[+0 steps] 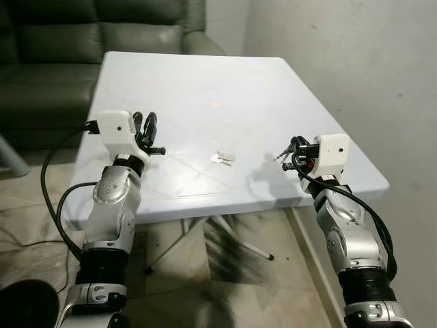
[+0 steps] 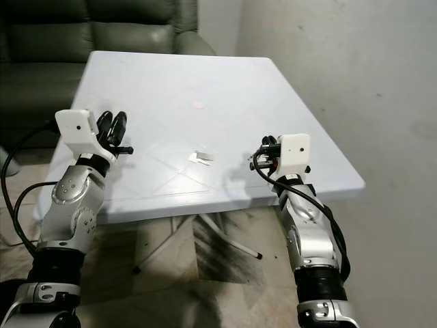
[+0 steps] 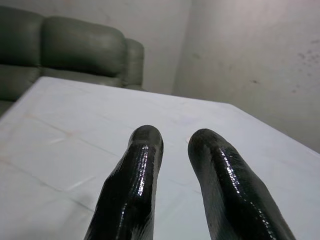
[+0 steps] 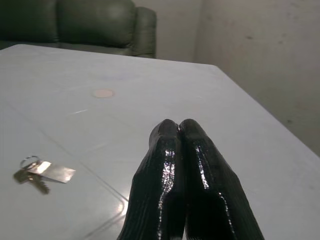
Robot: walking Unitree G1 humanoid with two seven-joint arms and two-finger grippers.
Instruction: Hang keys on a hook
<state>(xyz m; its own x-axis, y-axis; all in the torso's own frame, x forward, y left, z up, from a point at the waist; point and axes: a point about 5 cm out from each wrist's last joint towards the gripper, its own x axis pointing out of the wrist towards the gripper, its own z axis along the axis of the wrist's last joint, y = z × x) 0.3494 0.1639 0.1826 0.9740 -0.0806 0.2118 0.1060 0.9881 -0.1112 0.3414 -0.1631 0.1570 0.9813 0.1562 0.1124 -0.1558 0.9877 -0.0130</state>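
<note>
A small bunch of keys (image 1: pixel 222 158) with a flat silvery tag lies on the white table (image 1: pixel 177 75), near its front middle; the right wrist view shows the keys (image 4: pixel 37 172) too. My right gripper (image 1: pixel 292 148) hovers over the table's front right part, to the right of the keys, and its fingers (image 4: pixel 167 150) are shut together with nothing between them. My left gripper (image 1: pixel 147 126) is raised over the table's front left edge, well left of the keys. Its two fingers (image 3: pixel 142 165) stand a little apart, open and empty.
A small round pinkish disc (image 1: pixel 215 104) sits on the table beyond the keys. A dark green sofa (image 1: pixel 68 41) stands behind the table at the left. A bare grey wall (image 1: pixel 355 55) runs close along the table's right side. Folding table legs (image 1: pixel 232 239) cross below.
</note>
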